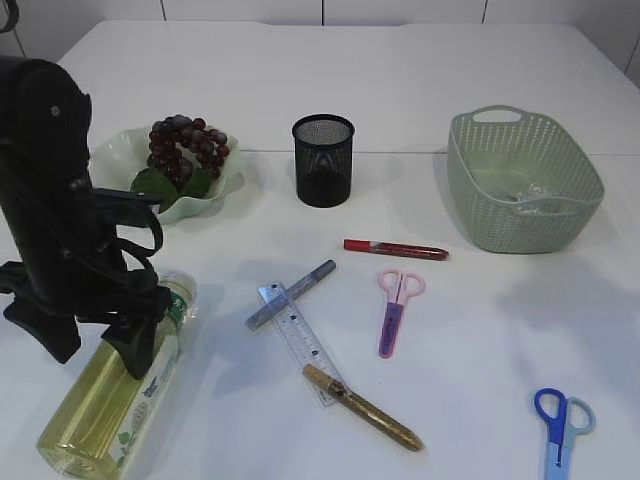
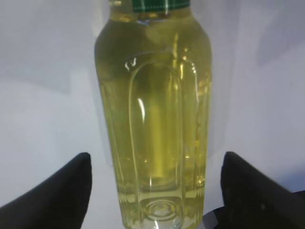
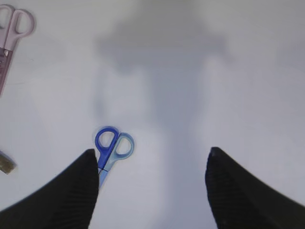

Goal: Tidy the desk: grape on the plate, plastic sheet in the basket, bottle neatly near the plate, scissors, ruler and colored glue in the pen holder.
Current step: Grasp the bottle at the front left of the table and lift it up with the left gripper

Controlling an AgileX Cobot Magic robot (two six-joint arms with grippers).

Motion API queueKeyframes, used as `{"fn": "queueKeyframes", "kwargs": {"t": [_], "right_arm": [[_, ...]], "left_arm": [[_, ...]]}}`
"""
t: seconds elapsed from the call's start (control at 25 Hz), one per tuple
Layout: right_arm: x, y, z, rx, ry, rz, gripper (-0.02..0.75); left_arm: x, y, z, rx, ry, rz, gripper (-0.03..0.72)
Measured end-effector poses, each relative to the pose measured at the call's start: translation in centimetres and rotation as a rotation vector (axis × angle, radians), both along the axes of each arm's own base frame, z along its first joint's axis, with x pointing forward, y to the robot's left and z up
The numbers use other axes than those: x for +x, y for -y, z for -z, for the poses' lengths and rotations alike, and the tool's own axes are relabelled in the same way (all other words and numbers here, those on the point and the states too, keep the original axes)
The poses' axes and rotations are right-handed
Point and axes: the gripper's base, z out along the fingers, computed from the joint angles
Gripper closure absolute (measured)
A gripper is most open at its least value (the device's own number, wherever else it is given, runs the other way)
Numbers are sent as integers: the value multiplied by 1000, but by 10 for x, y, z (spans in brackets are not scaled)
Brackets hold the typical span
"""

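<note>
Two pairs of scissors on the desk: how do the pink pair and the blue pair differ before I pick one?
The pink scissors have pink loops and a purple blade cover; the blue scissors have one dark blue and one light blue loop. The pink pair lies mid-desk just below the red glue pen; the blue pair lies at the near right edge, partly cut off in the exterior view. Both lie flat, closed, loops pointing away from the camera, neither in the pen holder.

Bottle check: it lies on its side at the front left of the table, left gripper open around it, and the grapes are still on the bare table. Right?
One thing is wrong: the grapes are already on the plate, as the exterior view shows. The rest stands: the bottle lies on its side at the front left, with the left gripper open around it.
</note>
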Motion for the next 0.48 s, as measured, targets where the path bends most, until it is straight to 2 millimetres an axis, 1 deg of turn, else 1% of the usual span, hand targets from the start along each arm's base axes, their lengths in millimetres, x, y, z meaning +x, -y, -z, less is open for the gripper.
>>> {"fn": "queueKeyframes", "kwargs": {"t": [0.32,0.48], "right_arm": [[0,0,0,-2,0,-6,195],[0,0,0,-3,0,-9,195]], "left_arm": [[5,3,5,-19,31,-9,73],[7,4,16,-9,4,-11,73]]}}
